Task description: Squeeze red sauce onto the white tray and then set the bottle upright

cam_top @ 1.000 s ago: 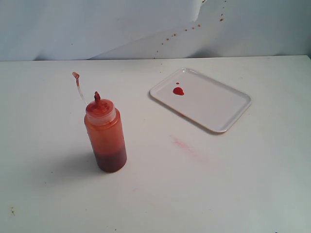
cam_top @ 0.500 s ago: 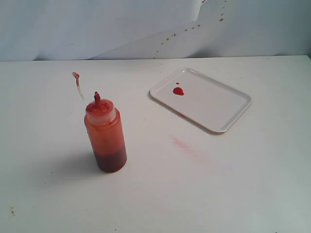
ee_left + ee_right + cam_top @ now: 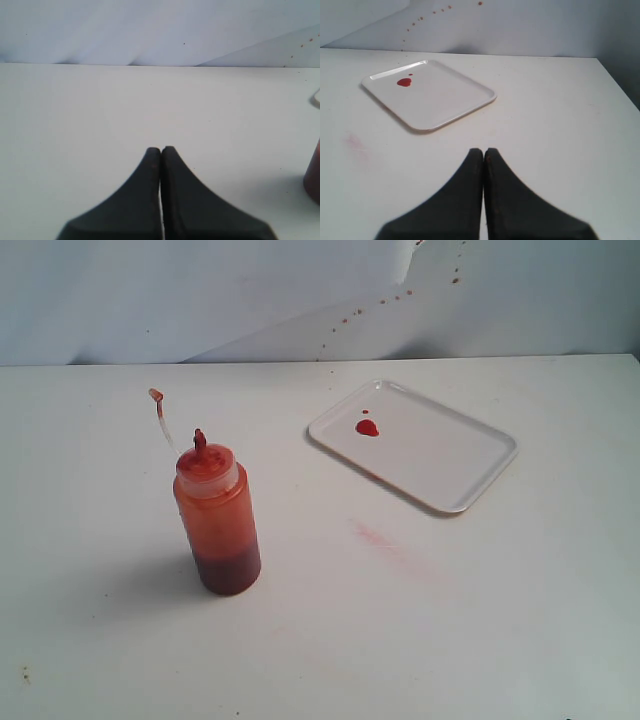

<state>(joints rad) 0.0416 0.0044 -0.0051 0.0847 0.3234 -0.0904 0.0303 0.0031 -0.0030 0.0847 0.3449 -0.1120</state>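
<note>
The bottle (image 3: 217,518) stands upright on the table's left half, red nozzle up, its tethered tip cap (image 3: 156,395) sticking out to the upper left; dark red sauce (image 3: 228,570) fills its bottom. A sliver of the bottle (image 3: 313,172) shows in the left wrist view. The white tray (image 3: 440,455) lies at the back right with a blob of red sauce (image 3: 367,427) near its far-left corner; the right wrist view shows the tray (image 3: 440,100) and the blob (image 3: 404,82) too. My left gripper (image 3: 161,150) and right gripper (image 3: 483,151) are both shut on nothing, away from bottle and tray, and neither appears in the exterior view.
A faint pink smear (image 3: 380,538) marks the table between bottle and tray. Small red spatters (image 3: 385,302) dot the white backdrop. The table's right edge (image 3: 620,87) runs beside a dark gap.
</note>
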